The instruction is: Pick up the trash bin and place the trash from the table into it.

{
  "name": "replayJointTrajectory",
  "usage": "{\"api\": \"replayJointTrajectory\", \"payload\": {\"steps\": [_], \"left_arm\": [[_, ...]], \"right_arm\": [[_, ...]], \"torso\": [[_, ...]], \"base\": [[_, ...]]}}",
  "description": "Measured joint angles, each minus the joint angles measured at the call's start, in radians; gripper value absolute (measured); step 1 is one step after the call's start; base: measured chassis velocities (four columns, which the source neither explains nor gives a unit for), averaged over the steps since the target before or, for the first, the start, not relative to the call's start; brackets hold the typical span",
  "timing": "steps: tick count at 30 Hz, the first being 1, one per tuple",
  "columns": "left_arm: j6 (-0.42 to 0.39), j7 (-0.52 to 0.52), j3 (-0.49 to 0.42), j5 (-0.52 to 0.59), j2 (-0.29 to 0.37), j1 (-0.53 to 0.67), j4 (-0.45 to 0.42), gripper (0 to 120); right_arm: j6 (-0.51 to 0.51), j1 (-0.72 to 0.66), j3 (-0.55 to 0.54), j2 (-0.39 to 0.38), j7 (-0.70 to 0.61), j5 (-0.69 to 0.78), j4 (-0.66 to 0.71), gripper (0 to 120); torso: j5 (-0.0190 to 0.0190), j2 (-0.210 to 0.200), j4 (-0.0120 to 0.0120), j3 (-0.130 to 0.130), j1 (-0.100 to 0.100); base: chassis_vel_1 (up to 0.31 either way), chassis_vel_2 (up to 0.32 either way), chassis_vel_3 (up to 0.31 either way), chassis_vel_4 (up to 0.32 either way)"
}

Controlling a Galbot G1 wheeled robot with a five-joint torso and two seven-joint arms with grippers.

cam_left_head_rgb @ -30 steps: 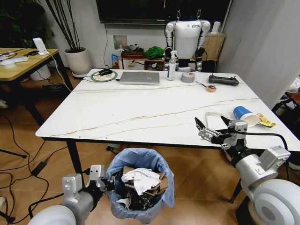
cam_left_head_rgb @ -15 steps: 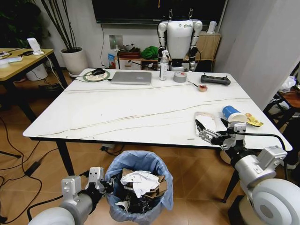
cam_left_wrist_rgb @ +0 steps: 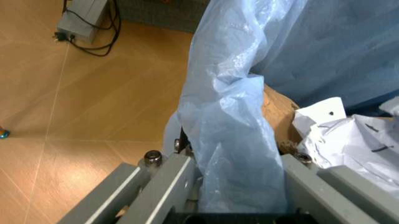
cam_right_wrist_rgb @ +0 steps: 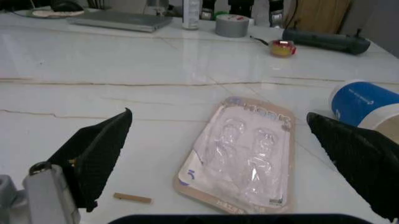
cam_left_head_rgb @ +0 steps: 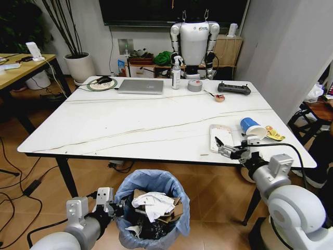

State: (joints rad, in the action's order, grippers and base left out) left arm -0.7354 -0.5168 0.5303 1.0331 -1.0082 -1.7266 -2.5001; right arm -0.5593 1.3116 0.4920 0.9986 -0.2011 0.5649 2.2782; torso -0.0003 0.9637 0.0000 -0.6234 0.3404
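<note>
The left end effector [cam_left_head_rgb: 112, 204] sits low at the front, below the bench's near edge, pinching the left rim of the trash bin [cam_left_head_rgb: 152, 208]; in the left wrist view its two grey fingers [cam_left_wrist_rgb: 167, 184] are pressed together on a fold of the crinkly light-blue bag [cam_left_wrist_rgb: 234, 135]. The trash bin stands just ahead of the robot, under the bench's front edge, already holding crumpled white paper [cam_left_head_rgb: 154, 203] and torn brown cardboard [cam_left_head_rgb: 171, 207].

Above it stretches the bench [cam_left_head_rgb: 130, 122], its glossy white top crossed by thin lines. Along the far side lie a laptop [cam_left_head_rgb: 140, 86], a spray bottle [cam_left_head_rgb: 176, 74] and a grey tape roll [cam_left_head_rgb: 195, 85].

Toward the right front corner lies a flat clear blister pack [cam_right_wrist_rgb: 244, 152] on a card backing, with a small brown stick [cam_right_wrist_rgb: 132, 198] near it. Just beyond lie a blue paper cup [cam_left_head_rgb: 251, 126] on its side and a yellow wrapper [cam_left_head_rgb: 274, 135].

The right end effector [cam_left_head_rgb: 231, 147] hovers over the bench's front edge with its black fingers [cam_right_wrist_rgb: 98, 151] spread wide, holding nothing, the blister pack lying ahead between them.
</note>
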Motion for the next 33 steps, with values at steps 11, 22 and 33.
{"api": "replayJointTrajectory", "payload": {"steps": [11,22,33], "left_arm": [[0.000,-0.002,0.006,0.006,-0.005,-0.002,0.000,2],[0.000,-0.002,0.027,0.024,-0.005,-0.006,0.000,2],[0.000,-0.003,0.035,0.038,0.000,0.002,0.000,2]], "right_arm": [[-0.025,-0.096,-0.085,-0.041,-0.037,0.013,-0.125,98],[-0.034,-0.110,-0.106,-0.048,-0.047,0.024,-0.161,79],[-0.040,-0.103,-0.110,-0.053,-0.067,0.087,-0.166,34]], "torso": [[0.0003,0.000,0.0000,0.000,0.000],[0.0003,0.000,0.0000,0.000,0.000],[0.0002,0.000,-0.0001,0.000,0.000]], "base": [[0.000,0.000,0.000,0.000],[0.000,0.000,0.000,0.000],[0.000,0.000,0.000,0.000]]}}
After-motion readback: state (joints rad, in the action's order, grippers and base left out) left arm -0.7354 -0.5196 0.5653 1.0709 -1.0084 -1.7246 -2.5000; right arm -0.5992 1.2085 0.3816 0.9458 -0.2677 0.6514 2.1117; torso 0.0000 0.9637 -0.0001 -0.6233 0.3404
